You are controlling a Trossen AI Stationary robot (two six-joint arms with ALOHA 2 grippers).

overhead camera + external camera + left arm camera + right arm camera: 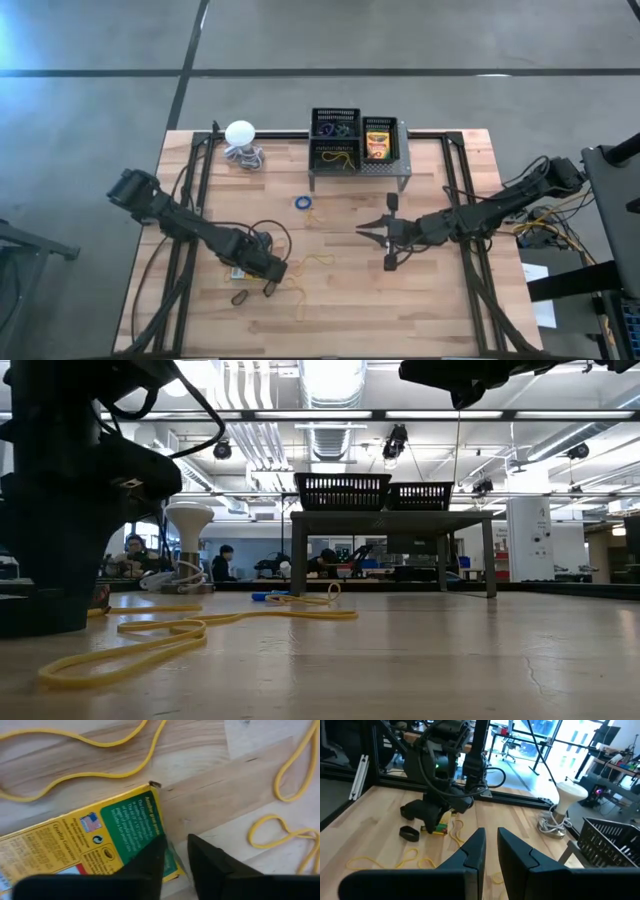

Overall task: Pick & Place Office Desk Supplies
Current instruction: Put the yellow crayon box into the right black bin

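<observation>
While the left gripper (175, 857) stands narrowly parted over one corner of the crayon box (85, 840) lying flat on the table (420, 300), it should straddle that edge squarely before closing.

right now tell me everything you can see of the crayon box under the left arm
The flat yellow-and-green cardboard crayon box lies printed-face-up on the light wooden table, near its front left. Small text covers the green panel. The left end effector stands over its corner, one dark finger on the green end, the other just past the edge. Yellow rubber bands lie close by.
</observation>
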